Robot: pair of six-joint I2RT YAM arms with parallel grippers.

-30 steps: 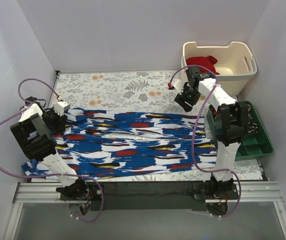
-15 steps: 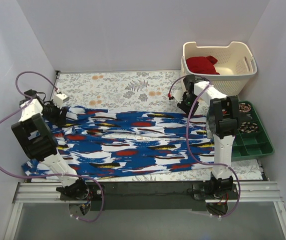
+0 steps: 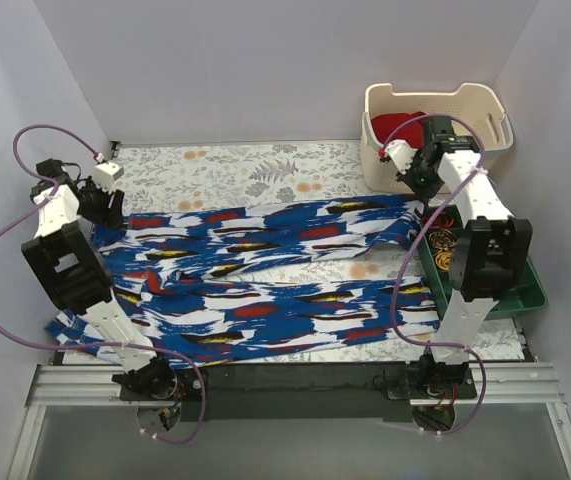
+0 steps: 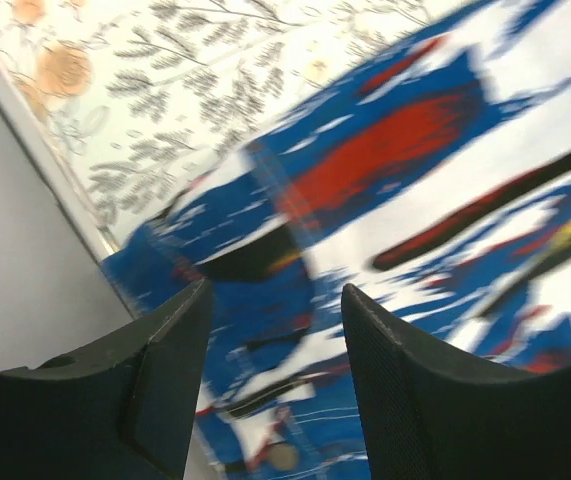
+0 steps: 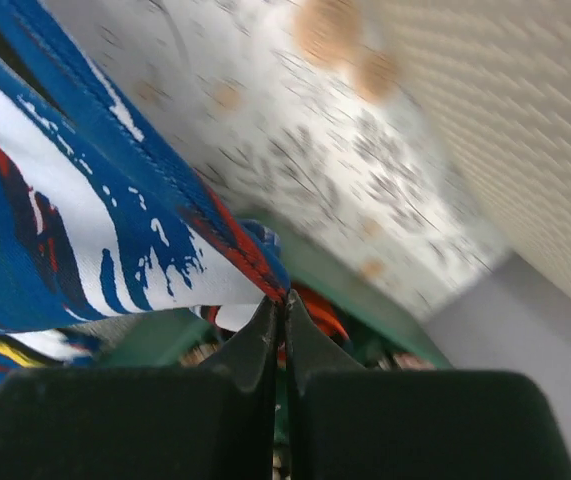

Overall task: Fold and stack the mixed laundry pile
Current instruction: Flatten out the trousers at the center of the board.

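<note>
The blue garment with white, red and black print lies spread over the table, its far edge drawn up toward the back. My right gripper hangs by the basket, shut on the garment's far right hem; the closed gripper pinches it over the green tray. At the far left my left gripper hovers over the garment's far left corner. It stands open, with blurred cloth showing beneath the gap. The deep red garment lies in the basket.
The cream perforated basket stands at the back right. A green tray of coiled items sits along the right edge, under the right arm. White walls close in on the left, back and right. A floral tablecloth covers the table.
The right gripper shut on the blue garment's far right corner and pulled it back and right toward the basket. The left arm moved farther back along the left wall.
</note>
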